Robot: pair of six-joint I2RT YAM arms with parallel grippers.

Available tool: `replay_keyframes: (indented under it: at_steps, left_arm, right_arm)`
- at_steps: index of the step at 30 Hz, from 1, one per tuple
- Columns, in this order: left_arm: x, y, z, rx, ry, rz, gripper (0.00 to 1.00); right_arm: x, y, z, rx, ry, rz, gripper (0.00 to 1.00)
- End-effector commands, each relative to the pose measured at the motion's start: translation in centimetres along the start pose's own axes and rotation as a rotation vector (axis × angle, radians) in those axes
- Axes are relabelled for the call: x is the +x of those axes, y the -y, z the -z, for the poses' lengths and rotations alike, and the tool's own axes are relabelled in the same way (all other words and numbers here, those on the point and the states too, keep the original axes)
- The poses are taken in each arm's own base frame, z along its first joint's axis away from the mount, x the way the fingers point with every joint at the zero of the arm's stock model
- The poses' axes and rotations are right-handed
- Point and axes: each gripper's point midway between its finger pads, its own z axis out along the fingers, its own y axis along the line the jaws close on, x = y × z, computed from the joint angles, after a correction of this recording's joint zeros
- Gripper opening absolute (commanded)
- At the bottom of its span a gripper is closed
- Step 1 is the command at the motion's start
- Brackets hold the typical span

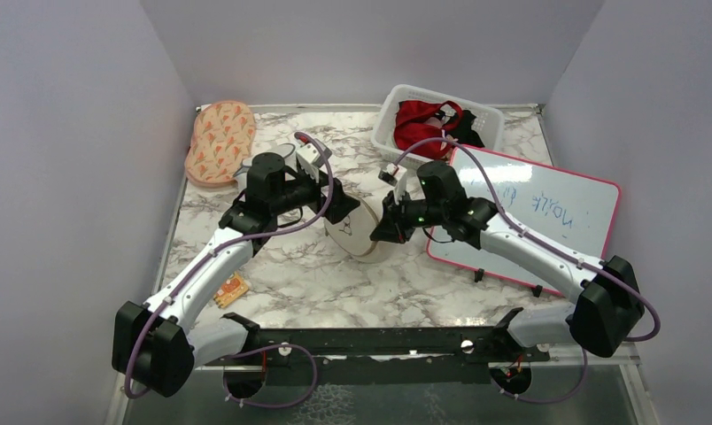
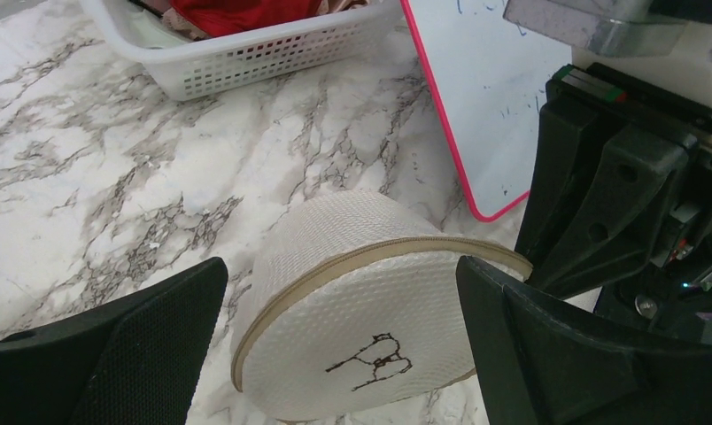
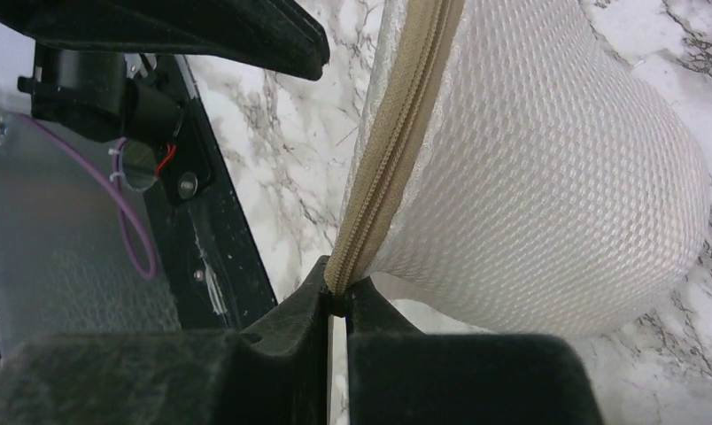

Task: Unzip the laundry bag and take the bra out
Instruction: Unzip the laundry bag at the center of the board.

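Note:
The cream laundry bag [image 1: 357, 234] stands tilted on its edge mid-table, its flat face with the dark line drawing [image 2: 370, 361] turned toward the left wrist camera. My left gripper [image 1: 342, 206] is open wide, one finger on each side of the bag [image 2: 361, 310] and neither touching it. My right gripper [image 1: 384, 228] is at the bag's right edge. Its jaws are shut on the tan zipper [image 3: 397, 142] where it meets the fingertips [image 3: 339, 285]. The zipper looks closed along the visible rim. The bra is hidden.
A white basket [image 1: 477, 118] with a red garment [image 1: 421, 119] sits at the back. A pink-framed whiteboard [image 1: 534, 212] lies on the right under the right arm. An orange-patterned pouch [image 1: 220, 142] lies back left. A small orange item [image 1: 232, 289] lies beside the left arm.

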Motion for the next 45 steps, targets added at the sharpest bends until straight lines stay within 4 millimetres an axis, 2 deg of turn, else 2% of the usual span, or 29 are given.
replay_keyframes:
  at_steps: [1,5,9,11,15,16,20,22,24,27,30,31,35,38,42,45]
  left_arm:
    - [-0.6,1.7,0.5,0.086,0.01,-0.108,0.99]
    - [0.6,3.5,0.2,0.221,-0.031,-0.107,0.99]
    - [1.2,6.6,0.5,0.425,-0.047,-0.071,0.96]
    - [1.2,6.9,0.6,0.441,-0.045,-0.073,0.89]
    - [1.4,5.3,-0.1,0.344,-0.055,-0.062,0.62]
    - [1.5,4.8,-0.3,0.319,-0.061,-0.057,0.56]
    - [1.8,2.6,-1.0,0.19,-0.081,-0.03,0.24]
    - [1.9,1.6,-1.4,0.131,-0.089,0.008,0.09]
    - [1.9,1.3,-1.7,0.109,-0.097,0.043,0.0]
    - [1.7,0.3,-2.1,0.042,-0.079,0.128,0.0]
    - [2.5,-1.7,-2.3,-0.079,-0.081,0.264,0.0]
    - [2.9,-2.4,-2.3,-0.117,-0.087,0.325,0.0]
    - [5.5,-4.7,-1.3,-0.256,-0.082,0.648,0.0]
    - [5.3,-4.0,-0.4,-0.194,0.023,0.82,0.0]
    - [4.5,-3.6,0.9,-0.161,0.128,0.944,0.0]
    - [5.5,-3.8,1.5,-0.19,0.139,1.003,0.0]
  right_arm:
    - [-1.3,-2.0,1.0,-0.107,-0.014,0.077,0.01]
    - [-1.2,-3.0,1.2,-0.166,-0.01,0.086,0.01]
    - [-1.5,-2.5,1.2,-0.135,-0.002,0.086,0.01]
    - [-1.9,-1.8,1.3,-0.083,0.006,0.085,0.01]
    - [-2.6,-1.0,1.9,-0.017,0.039,0.101,0.01]
    - [-2.7,-0.6,2.1,0.012,0.048,0.101,0.01]
    - [-3.3,1.6,2.4,0.149,0.08,0.072,0.03]
    - [-3.5,2.0,2.4,0.179,0.093,0.045,0.11]
    - [-3.6,2.3,2.4,0.198,0.103,0.036,0.33]
    - [-3.9,3.9,3.4,0.311,0.131,0.011,0.6]
    - [-4.6,4.3,4.4,0.364,0.185,0.005,0.95]
    - [-4.8,4.4,4.6,0.37,0.204,-0.003,0.99]
    - [-4.4,4.8,4.4,0.394,0.213,-0.083,1.0]
    - [-3.4,4.3,3.1,0.346,0.162,-0.141,1.0]
    - [-2.1,3.0,1.4,0.234,0.117,-0.214,1.0]
    - [-1.7,1.9,0.6,0.151,0.151,-0.257,0.98]
